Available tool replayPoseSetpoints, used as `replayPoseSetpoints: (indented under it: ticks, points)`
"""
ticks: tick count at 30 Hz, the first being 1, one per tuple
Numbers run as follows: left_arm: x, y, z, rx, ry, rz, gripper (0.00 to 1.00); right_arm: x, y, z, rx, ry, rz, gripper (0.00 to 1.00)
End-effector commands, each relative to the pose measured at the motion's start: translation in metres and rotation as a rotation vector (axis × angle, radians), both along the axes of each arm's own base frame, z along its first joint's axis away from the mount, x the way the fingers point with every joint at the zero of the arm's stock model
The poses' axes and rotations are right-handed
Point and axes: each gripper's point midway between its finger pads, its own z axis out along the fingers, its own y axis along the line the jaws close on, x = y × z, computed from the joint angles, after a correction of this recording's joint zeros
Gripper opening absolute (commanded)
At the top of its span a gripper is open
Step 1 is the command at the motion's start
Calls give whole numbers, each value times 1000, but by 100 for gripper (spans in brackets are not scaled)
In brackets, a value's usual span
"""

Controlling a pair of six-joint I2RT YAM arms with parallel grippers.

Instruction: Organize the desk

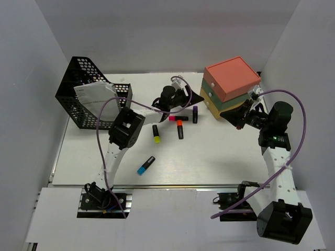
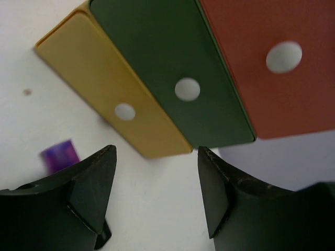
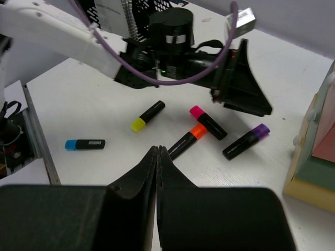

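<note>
Well behind the left gripper, a black mesh file basket holding white papers is sitting on the flat white desk. Off that gripper's near side, toward the arm bases, five black-bodied highlighters are lying loose on the desk. A blue-capped highlighter is lying farthest from it, and a yellow-capped highlighter is lying closer. A pink-capped highlighter and an orange-capped highlighter are apparently touching at the cap. A purple-capped highlighter is lying just beside the gripper, its long axis running near-to-far across the desk.

The left gripper is standing spread wide, gripping nothing, and facing the stacked coral, green and yellow drawer box. The yellow bottom drawer is lying just ahead of its fingertips.

The right gripper is hovering just beside the box, fingers pressed together on nothing, pointing back toward the highlighters.

The left arm is probably the nearer one for either the drawer front or the purple-capped highlighter.
</note>
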Motion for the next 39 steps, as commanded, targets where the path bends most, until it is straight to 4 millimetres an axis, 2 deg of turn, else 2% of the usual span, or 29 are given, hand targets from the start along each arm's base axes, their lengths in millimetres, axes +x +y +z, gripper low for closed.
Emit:
replayPoseSetpoints:
  ticks: [1, 6, 7, 8, 12, 21, 31, 36, 39]
  points:
    - [6, -23, 51, -175, -11, -55, 73, -7, 1, 7, 6, -39, 59, 0]
    - [19, -32, 37, -226, 45, -41, 74, -7, 0, 7, 3, -44, 60, 0]
    - [22, -34, 42, -246, 35, -41, 73, -7, -1, 7, 3, -44, 54, 0]
    - [24, -36, 30, -254, 67, -40, 73, -7, -1, 6, 2, -45, 54, 0]
    - [30, -41, 22, -315, 88, -41, 71, -7, -1, 6, 0, -53, 46, 0]
    - [34, -37, -4, -322, 144, 7, 62, -6, -2, 5, -2, -55, 38, 0]
    - [49, -44, -18, -312, 178, 31, 59, -4, -3, 5, -9, -64, 27, 0]
    - [49, -54, -23, -293, 200, 55, 59, -3, -3, 5, -10, -64, 25, 0]
    - [50, -53, -27, -277, 217, 72, 59, -4, -3, 5, -11, -65, 25, 0]
